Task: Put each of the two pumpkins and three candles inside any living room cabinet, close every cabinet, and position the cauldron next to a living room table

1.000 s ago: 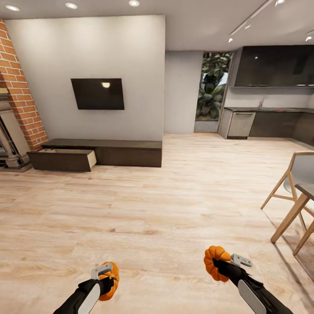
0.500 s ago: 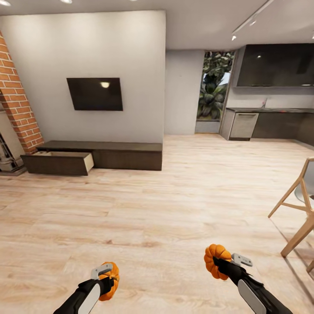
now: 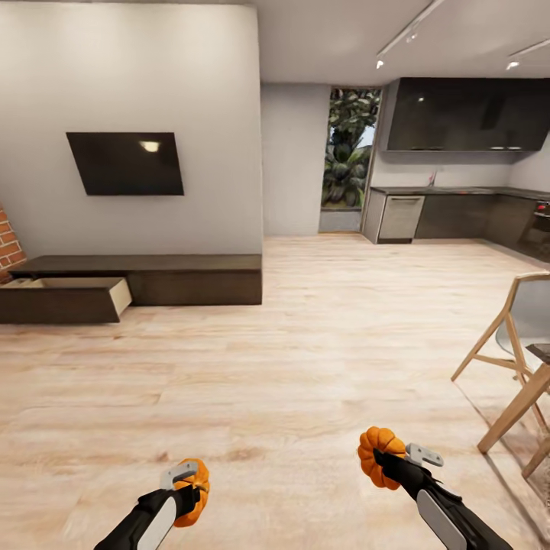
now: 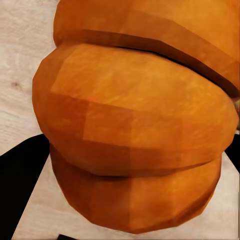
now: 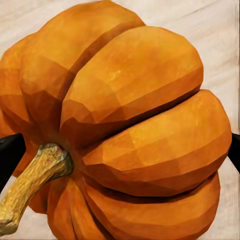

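Currently in transit: two pumpkins carried, one open drawer ahead

Item 1: left gripper (image 3: 186, 489), closed around the left pumpkin (image 3: 195, 493); the left wrist view shows its orange ribs pressed close to the camera, with dark finger edges on either side.

Item 2: right gripper (image 3: 391, 464), clamped on the right pumpkin (image 3: 376, 456); the right wrist view shows its ribs and its tan stem (image 5: 30, 182), with dark fingers at both flanks.

Item 3: cabinet (image 3: 137, 279), a long low dark-brown unit against the far wall beneath a wall-mounted television (image 3: 126, 163). Its left drawer (image 3: 65, 298) stands pulled out, pale inside. We see it well apart from both grippers, off to the left of our heading.

Risks, as we judge them: both pumpkins are round and ribbed, so a jolt while driving could roll one out of its grip onto the floor. Lowering both arms into one drawer together could knock them against each other or the drawer front. We also note the wooden chair (image 3: 500, 336) near our right side, which the base could clip in a turn.

Surface and room: light wood plank floor (image 3: 305, 367), white walls, a sliver of brick (image 3: 8, 244) at the far left, a dark kitchen (image 3: 458, 206) beyond on the right, and a glazed opening showing foliage (image 3: 347, 153)
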Robot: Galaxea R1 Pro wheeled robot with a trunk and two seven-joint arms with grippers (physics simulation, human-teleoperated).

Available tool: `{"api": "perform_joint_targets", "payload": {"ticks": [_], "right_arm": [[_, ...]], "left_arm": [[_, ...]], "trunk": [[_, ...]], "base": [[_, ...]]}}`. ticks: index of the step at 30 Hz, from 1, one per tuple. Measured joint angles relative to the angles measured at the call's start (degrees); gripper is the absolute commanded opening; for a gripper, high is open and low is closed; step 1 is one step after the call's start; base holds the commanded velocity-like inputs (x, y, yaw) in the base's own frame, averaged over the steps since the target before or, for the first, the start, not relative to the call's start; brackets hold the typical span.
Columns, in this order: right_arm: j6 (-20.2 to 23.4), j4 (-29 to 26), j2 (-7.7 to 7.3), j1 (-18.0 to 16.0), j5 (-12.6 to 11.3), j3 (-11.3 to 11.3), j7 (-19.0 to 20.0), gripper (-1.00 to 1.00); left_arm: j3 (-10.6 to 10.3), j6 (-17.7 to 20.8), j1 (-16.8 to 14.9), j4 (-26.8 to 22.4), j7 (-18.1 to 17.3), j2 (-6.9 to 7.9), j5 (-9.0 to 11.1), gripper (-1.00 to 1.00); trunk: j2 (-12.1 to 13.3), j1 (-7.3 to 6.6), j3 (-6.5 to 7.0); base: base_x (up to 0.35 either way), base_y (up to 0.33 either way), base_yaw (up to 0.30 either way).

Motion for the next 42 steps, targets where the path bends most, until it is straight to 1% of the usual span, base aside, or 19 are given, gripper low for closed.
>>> {"api": "perform_joint_targets", "payload": {"ticks": [4, 7, 29, 34, 39, 42], "right_arm": [[0.00, 0.03, 0.04, 0.00, -0.06, 0.00, -0.07, -1.00], [-0.01, 0.08, -0.01, -0.01, -0.02, 0.00, -0.06, -1.00], [-0.10, 1.27, 0.05, -0.01, 0.46, 0.00, -0.09, -1.00], [-0.16, 1.62, 0.59, -0.02, 0.59, 0.00, -0.07, -1.00], [-1.86, 1.74, 0.66, -0.03, 0.64, -0.02, -0.08, -1.00], [-2.18, 1.77, 0.67, -0.02, 0.60, -0.01, -0.08, -1.00]], "left_arm": [[-0.14, 0.00, 0.00, 0.00, 0.00, -0.03, 0.03, -1.00], [-0.10, 0.02, 0.01, -0.02, 0.00, -0.02, -0.04, -1.00], [-0.12, 0.03, 0.02, -0.03, 0.00, -0.08, -0.03, -1.00], [-0.10, 0.02, 0.01, -0.03, 0.00, -0.05, -0.07, -1.00], [-0.12, 0.02, 0.02, -0.03, 0.00, -0.08, -0.02, -1.00], [-0.12, 0.02, 0.02, -0.03, 0.00, -0.08, -0.03, -1.00]], "trunk": [[0.00, 0.00, -0.09], [0.00, 0.00, -0.13], [0.00, 0.00, -0.15], [0.00, 0.00, -0.15], [0.00, 0.00, -0.14], [0.00, 0.00, -0.15]], "base": [[0.338, 0.000, -0.254], [0.338, 0.000, -0.095], [0.338, 0.000, -0.004], [0.338, 0.000, 0.000], [0.338, 0.000, 0.000], [0.338, 0.000, 0.000]]}}
